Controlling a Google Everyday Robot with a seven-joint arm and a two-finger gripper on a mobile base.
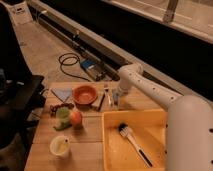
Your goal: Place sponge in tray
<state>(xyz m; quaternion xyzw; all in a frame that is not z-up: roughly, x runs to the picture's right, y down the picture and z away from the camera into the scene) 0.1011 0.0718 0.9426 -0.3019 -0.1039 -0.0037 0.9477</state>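
We saw the white arm reach in from the near right and bend down over the far part of the wooden tabletop. The gripper hung low at the far edge, just right of the orange bowl. Its jaws stood released, spread wide, and gripped nothing that we could make out. The sponge lay on the tabletop right under the gripper, a small blue block partly hidden by it. We could not tell whether the jaws touched it. It sat outside the tray, just beyond the tray's far rim. The tray, a big yellow tub, filled the near right of the tabletop and held a brush lying at a slant, bristle end toward the far side. A couple of thin utensils lay between the bowl and the sponge. A pale blue cloth lay flat to the left of the bowl. Nearer to us stood a green cup with a reddish fruit just beside it, and nearer still a white cup. A dark cable coiled on the floor beyond the tabletop.
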